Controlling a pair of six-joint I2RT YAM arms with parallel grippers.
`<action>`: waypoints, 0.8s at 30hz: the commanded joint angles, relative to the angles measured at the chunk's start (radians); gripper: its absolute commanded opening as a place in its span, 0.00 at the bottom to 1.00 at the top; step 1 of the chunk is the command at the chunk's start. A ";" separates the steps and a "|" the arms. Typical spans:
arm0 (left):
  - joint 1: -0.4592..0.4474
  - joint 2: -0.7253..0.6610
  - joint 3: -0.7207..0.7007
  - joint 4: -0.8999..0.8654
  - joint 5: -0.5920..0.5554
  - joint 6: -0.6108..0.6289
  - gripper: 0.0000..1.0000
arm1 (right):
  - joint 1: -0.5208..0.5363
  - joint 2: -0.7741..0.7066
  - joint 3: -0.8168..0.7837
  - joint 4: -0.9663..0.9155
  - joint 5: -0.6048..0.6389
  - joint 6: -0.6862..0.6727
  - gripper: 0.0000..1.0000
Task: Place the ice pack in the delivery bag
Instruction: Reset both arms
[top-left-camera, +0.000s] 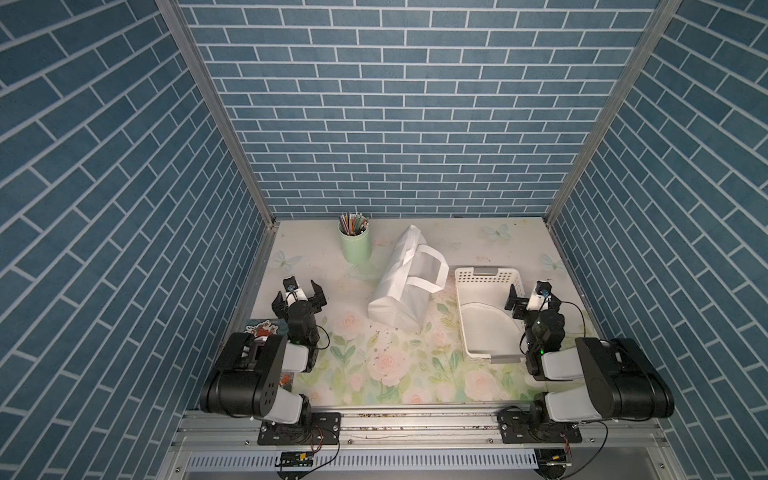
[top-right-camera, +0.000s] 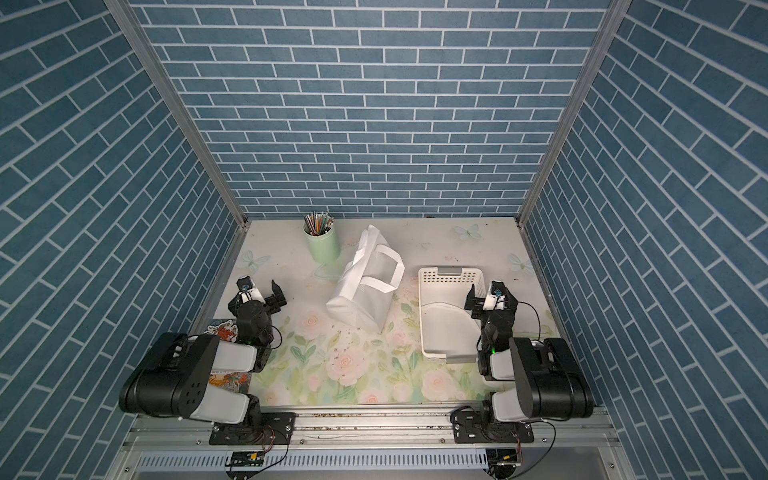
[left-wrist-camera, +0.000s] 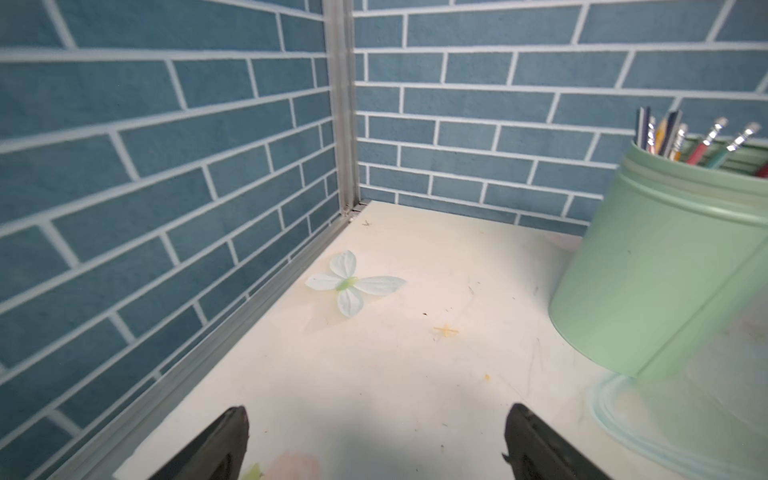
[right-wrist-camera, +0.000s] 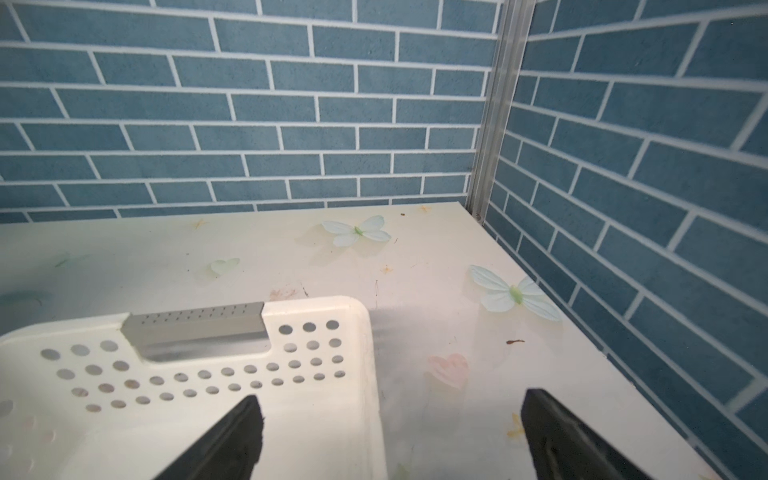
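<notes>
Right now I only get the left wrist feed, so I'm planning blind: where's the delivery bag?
Observer: The delivery bag stands mid-table, right of the green pencil cup.
Operator: Is it open?
Observer: In both top views its top looks pinched shut.
Operator: And the right gripper?
Observer: The right gripper hovers open, empty, over the white basket, at its far corner.

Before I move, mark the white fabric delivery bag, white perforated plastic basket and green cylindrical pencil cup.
delivery bag (top-left-camera: 392, 299), in a top view: side panel
basket (top-left-camera: 471, 282), in a top view: far wall
pencil cup (top-left-camera: 356, 249), in a top view: outer wall
</notes>
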 joint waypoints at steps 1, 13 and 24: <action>0.010 0.015 -0.010 0.135 0.073 0.034 1.00 | -0.005 0.034 0.027 0.056 -0.064 -0.043 1.00; 0.008 0.009 -0.005 0.121 0.082 0.035 1.00 | -0.002 0.047 0.113 -0.078 -0.116 -0.067 1.00; 0.009 0.010 -0.005 0.120 0.082 0.034 0.99 | -0.003 0.044 0.112 -0.079 -0.127 -0.073 1.00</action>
